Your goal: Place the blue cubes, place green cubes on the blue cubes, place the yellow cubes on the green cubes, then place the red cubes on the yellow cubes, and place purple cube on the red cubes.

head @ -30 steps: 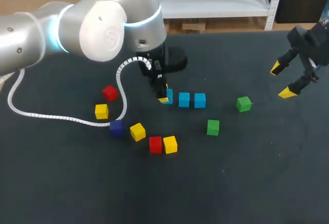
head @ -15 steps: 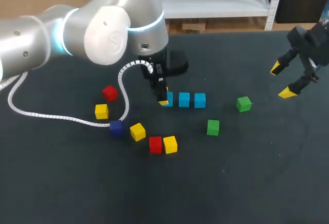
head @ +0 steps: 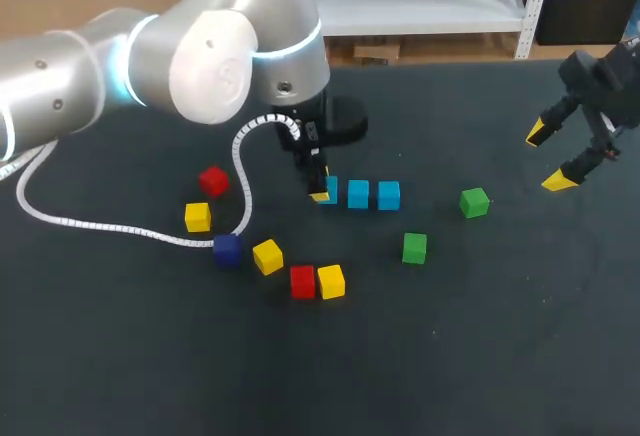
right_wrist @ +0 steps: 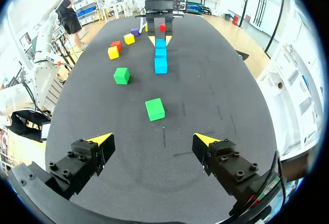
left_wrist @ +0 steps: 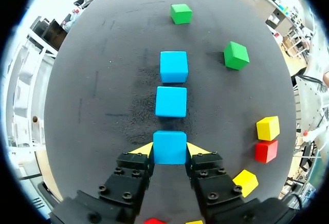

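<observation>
blue cubes (left_wrist: 170,147), green cubes (left_wrist: 236,55), black table (head: 480,336)

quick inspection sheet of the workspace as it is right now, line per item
surface: dark table, every cube lying single, nothing stacked yet
job's things: a row of three, end blue cube, middle blue cube, far blue cube; loose green cubes, yellow cubes, red cubes, purple cube
clutter: nothing seen
pincers: left pincer shut on the end blue cube at table level; right pincer open, empty, over the table's right side
cables: white coiled cable from the left arm lies on the table, passing close by the purple cube
surroundings: white shelving unit behind the table, lab with benches and a person standing
</observation>
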Motion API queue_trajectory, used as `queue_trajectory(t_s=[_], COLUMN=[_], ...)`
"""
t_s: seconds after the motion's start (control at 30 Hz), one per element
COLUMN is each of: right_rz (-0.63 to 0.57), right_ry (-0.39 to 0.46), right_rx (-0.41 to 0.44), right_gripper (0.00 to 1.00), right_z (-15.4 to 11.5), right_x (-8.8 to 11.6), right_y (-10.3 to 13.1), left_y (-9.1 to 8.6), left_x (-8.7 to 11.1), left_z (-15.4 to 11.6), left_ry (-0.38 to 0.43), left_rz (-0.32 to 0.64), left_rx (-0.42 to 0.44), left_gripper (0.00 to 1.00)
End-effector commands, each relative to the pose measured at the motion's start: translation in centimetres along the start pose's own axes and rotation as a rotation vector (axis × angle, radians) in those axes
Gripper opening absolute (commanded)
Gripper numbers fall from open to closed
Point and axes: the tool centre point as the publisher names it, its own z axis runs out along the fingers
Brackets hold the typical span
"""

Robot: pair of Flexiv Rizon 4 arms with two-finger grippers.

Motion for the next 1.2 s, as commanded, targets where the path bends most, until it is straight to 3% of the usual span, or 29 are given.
queue_trajectory(t_s=[0.03,1.2], right_rz=[-0.001,-0.001], right_ry=[-0.002,-0.002], right_rx=[0.001,0.001], right_gripper=[1.00,1.00], right_z=[0.00,0.00], right_x=[0.02,0.02], right_y=[0.03,0.03], left_y=[0.29,0.04], left_x=[-0.18,-0.08], left_z=[0.00,0.38], left_ry=[0.007,0.021], left_rz=[0.004,0.013], left_rx=[0.005,0.007], left_gripper=[0.00,0.00])
